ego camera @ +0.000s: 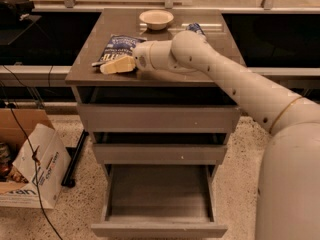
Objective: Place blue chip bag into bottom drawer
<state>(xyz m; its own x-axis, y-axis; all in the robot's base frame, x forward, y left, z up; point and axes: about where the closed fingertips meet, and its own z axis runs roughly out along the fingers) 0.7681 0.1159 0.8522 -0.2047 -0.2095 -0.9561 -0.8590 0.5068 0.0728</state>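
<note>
Dark-blue foil is showing at the left of the cabinet top [210,74], where the blue chip bag [119,46] is lying flat. The pale gripper [111,66] is pointing left and overlapping the bag's near edge; whether it is open or closed on the bag, I cannot tell. The white arm [240,91] is reaching in from the right across the top. Behind it a shallow bowl [156,19] is sitting near the far edge. Below, the bottom drawer [159,230] is standing pulled out, while the two drawers above are sitting partly open.
</note>
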